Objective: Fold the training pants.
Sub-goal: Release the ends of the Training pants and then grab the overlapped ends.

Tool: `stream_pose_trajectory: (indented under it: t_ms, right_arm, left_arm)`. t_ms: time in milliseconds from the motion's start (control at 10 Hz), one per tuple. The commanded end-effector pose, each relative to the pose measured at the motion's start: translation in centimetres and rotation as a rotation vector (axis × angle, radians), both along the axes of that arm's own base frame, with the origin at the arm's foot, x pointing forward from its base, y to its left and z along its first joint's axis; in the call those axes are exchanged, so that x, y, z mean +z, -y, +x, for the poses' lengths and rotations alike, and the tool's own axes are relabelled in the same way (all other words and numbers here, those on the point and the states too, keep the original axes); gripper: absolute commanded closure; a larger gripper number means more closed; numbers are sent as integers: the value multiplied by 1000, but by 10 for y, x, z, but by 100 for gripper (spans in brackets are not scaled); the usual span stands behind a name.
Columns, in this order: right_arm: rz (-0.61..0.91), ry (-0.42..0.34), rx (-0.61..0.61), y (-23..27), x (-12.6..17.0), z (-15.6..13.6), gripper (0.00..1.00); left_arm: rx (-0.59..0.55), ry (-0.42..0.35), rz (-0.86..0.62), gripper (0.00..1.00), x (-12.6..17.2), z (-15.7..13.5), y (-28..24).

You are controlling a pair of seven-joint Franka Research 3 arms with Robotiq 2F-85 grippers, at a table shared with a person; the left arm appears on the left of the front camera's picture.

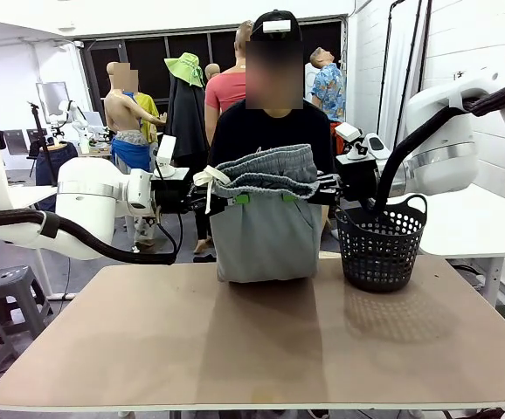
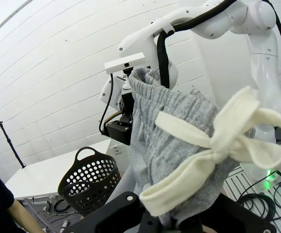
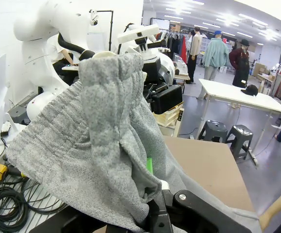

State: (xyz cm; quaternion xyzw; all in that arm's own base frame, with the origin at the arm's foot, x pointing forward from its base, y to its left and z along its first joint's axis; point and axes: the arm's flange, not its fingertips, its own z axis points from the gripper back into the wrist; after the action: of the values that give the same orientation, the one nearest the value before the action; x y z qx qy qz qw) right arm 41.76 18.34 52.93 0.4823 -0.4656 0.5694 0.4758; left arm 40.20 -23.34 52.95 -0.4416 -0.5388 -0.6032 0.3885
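1. left pincer (image 1: 235, 199) and right pincer (image 1: 294, 196) are each clamped on the waistband of the training pants (image 1: 266, 231), one at each end.
2. pants hang over the far part of the table (image 1: 261, 349), lower end at the tabletop, just beside the black basket (image 1: 381, 249).
3. risk: the soft jersey could slip from one clamp, and the pants would drop in a heap.
4. risk: a swing to the right could snag the basket, and the loose drawstring (image 1: 209, 179) could get trapped in the fold.

The front camera faces across the desk (image 1: 261, 349) toward the far side, while both wrist cameras sit very near the training pants (image 1: 266, 227), facing each other.
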Motion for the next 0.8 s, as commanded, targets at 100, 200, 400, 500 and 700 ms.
stream_pose_trajectory:
  t_ms: [100, 200, 400, 500, 700]
  right_arm:
    - [22, 8, 3, 1, 1, -3, 100]
    - [22, 8, 3, 1, 1, -3, 100]
    - [22, 8, 3, 1, 1, -3, 100]
    - [22, 8, 3, 1, 1, -3, 100]
    - [22, 8, 3, 1, 1, -3, 100]
  left_arm:
    - [-1, 15, -13, 100, 3, -3, 1]
    - [-1, 15, -13, 100, 3, -3, 1]
    - [-1, 15, -13, 100, 3, -3, 1]
    - [-1, 15, -13, 100, 3, -3, 1]
    - [-1, 15, -13, 100, 3, -3, 1]
